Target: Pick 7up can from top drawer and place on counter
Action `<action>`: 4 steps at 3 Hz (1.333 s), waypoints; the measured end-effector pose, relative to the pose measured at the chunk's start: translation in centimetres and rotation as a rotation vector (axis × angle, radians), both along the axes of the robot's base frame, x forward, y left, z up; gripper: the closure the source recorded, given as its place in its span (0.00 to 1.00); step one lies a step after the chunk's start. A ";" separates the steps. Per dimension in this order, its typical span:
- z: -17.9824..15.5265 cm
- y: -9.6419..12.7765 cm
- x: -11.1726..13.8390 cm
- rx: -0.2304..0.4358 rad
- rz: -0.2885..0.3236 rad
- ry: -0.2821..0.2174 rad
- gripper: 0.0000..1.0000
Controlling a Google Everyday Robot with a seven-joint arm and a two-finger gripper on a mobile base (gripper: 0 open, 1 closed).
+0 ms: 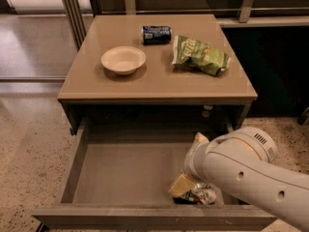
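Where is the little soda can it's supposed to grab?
In the camera view, the soda can lies in the front right corner of the open drawer, below the counter, with the gripper right at it.
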State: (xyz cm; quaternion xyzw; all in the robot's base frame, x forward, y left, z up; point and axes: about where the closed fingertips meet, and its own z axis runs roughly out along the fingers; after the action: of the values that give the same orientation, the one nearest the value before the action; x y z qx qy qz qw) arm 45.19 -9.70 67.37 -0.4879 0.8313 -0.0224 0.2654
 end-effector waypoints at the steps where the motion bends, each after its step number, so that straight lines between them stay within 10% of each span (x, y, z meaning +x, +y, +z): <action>1: -0.7 -0.4 -0.2 -0.008 0.027 0.007 0.00; 4: -1.8 -2.4 0.1 -0.043 0.040 -0.049 0.00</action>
State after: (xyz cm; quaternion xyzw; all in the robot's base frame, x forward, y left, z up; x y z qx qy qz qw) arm 45.30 -12.09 65.56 -0.5091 0.8141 -0.0467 0.2755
